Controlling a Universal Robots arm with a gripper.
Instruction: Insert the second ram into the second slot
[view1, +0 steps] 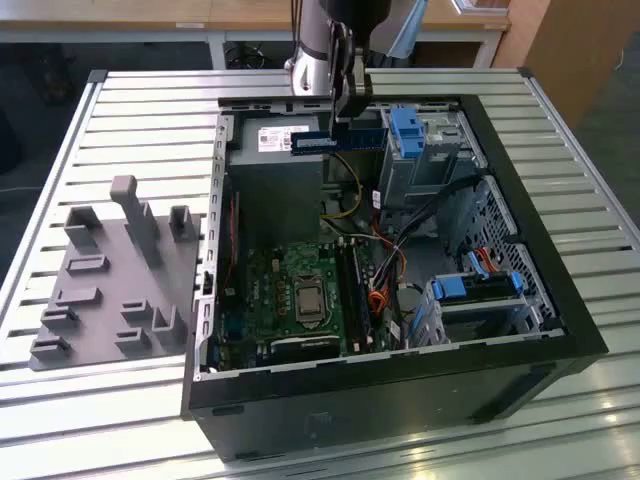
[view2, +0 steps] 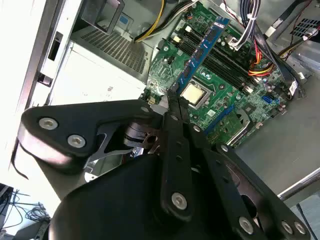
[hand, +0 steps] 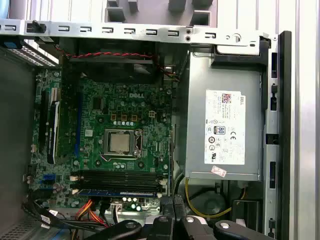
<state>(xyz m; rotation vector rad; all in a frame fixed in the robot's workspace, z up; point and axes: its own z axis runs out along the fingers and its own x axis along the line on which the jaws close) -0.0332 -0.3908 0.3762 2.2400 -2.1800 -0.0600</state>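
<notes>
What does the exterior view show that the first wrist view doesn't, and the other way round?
Exterior view: the second ram, held level in the shut gripper over the open case, plus the whole of the grey fixture tray at the exterior view's left and the blue drive brackets. First wrist view: the red and black wire along one edge of the motherboard, and the memory slots seen face-on. Shared: the gripper, the motherboard, the processor and the labelled power supply.
</notes>
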